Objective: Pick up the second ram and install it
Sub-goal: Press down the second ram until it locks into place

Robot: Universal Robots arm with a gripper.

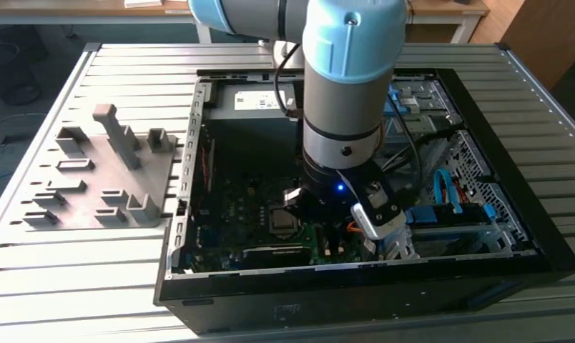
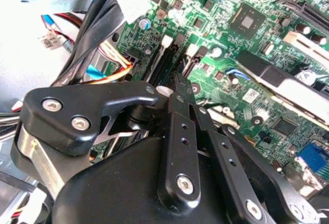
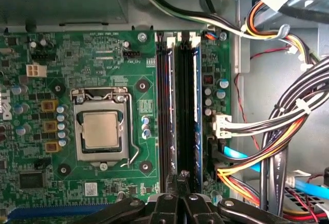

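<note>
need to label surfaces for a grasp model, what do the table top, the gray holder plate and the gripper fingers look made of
The table top: looks like ribbed metal, probably aluminium, with a dull silver sheen and parallel grooves.
The gray holder plate: seemingly matte plastic, uniform flat gray with blocky moulded shapes; painted metal is possible.
The gripper fingers: black, smooth, semi-gloss with bright screws; anodised metal or hard plastic, hard to tell.

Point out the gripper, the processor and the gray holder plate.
gripper (image 3: 177, 175): first wrist view, its tip over the memory slots.
processor (image 3: 100, 130): first wrist view, centre of its metal lid.
gray holder plate (image 1: 82, 204): exterior view, bare base.
</note>
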